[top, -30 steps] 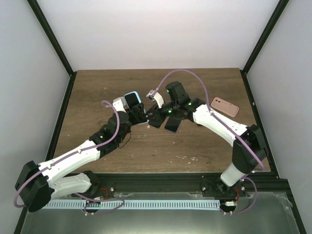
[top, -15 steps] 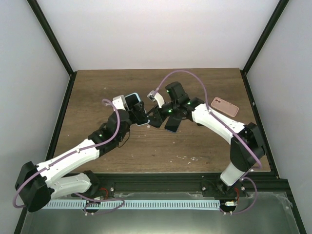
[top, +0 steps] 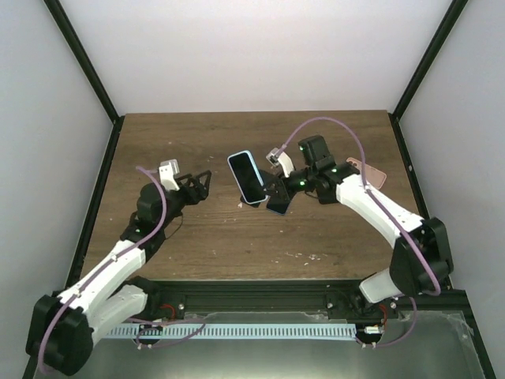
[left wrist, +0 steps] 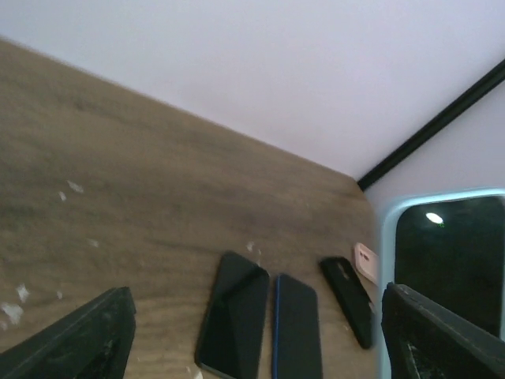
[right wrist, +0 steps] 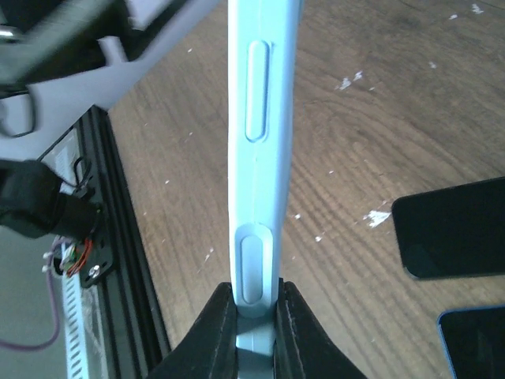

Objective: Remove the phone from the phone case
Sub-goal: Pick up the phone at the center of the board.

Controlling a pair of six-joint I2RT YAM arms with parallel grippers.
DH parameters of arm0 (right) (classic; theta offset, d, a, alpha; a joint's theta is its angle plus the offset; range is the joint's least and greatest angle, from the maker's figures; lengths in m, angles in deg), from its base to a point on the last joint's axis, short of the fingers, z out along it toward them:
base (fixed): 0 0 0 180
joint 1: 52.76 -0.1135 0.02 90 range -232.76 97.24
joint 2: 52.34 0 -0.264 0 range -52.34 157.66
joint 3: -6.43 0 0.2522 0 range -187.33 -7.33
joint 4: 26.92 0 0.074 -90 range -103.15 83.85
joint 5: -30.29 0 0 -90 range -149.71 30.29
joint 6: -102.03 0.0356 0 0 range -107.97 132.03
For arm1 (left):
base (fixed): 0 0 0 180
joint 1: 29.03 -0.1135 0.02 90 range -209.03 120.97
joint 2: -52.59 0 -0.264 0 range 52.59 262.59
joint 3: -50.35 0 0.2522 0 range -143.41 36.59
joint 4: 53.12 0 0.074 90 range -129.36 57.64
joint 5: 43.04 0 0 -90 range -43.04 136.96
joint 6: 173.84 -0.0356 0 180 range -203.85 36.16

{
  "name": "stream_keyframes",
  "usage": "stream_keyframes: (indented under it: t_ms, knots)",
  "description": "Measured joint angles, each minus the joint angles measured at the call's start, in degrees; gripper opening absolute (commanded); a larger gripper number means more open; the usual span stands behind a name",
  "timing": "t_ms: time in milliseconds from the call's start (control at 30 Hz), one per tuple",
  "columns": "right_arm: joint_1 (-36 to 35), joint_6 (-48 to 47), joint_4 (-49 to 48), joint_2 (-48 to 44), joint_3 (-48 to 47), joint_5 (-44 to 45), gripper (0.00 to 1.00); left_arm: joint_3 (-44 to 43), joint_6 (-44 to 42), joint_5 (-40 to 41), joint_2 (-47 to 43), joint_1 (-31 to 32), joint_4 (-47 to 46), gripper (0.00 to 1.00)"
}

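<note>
The right gripper (right wrist: 254, 304) has its two fingers (right wrist: 217, 332) shut tight on the bottom end of the light blue phone case (right wrist: 256, 118). In the right wrist view we see the case from its thin side, with two long buttons on it. The case stands up off the table (top: 237, 245), in the air, tilted a little. The phone (top: 247, 176) is inside the case. Its dark screen shows from above, with the blue rim all around it.

The left gripper (top: 199, 185) is well apart from the case, off to the left. Its fingers (left wrist: 87, 347) are spread wide and hold nothing. From the left wrist view, the blue case fills the right side, with a small light shining on the dark screen.

Under the right gripper, dark phones (left wrist: 233, 324) lie flat on the wood. The left wrist view shows three of them side by side. The middle one (left wrist: 296, 328) has a blue edge, and the third one (left wrist: 347, 300) is a bit farther back. From the top, one dark phone (top: 278, 207) peeks out below the gripper and another from under the case.

Farther back on the right lies a pink phone (top: 372, 175), or maybe a pink case; I cannot tell which. The right arm (top: 371, 209) hides part of it.

Little white specks (top: 304, 254) dot the wood near the front.
</note>
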Motion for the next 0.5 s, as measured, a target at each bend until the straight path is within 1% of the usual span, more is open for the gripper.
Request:
stream_keyframes:
  t_ms: [67, 133, 167, 267, 333, 367, 400, 500]
  knots:
    - [0.0, -1.5, 1.6, -2.9, 1.4, -0.6, 0.01, 3.4, 1.3, -7.0, 1.9, -3.0, -4.9, 0.66]
    - [0.0, -3.0, 3.0, -5.1, 2.0, -1.2, 0.01, 6.5, 2.7, -15.0, 5.4, -5.6, -12.0, 0.58]
    - [0.0, -3.7, 3.5, -6.0, 2.3, -1.4, 0.01, 7.2, 3.6, -18.2, 7.3, -6.2, -14.8, 0.56]
    - [0.2, -5.5, 4.9, -7.8, 3.2, -2.3, 0.01, 7.5, 6.3, -29.6, 14.5, -6.6, -24.9, 0.59]
    - [0.4, -6.5, 5.3, -8.7, 4.5, -3.3, 0.01, 7.5, 10.0, -36.2, 19.8, -6.3, -35.1, 0.62]
    - [0.5, -6.7, 5.7, -8.9, 4.9, -3.7, 0.01, 7.6, 11.4, -38.1, 21.7, -6.2, -39.0, 0.63]
    - [0.6, -6.9, 6.0, -9.0, 5.4, -4.5, 0.01, 7.8, 13.8, -40.3, 24.1, -6.0, -45.0, 0.63]
    - [0.7, -7.3, 6.8, -9.2, 5.8, -6.6, 0.01, 7.9, 19.1, -44.1, 29.7, -5.3, -57.7, 0.63]
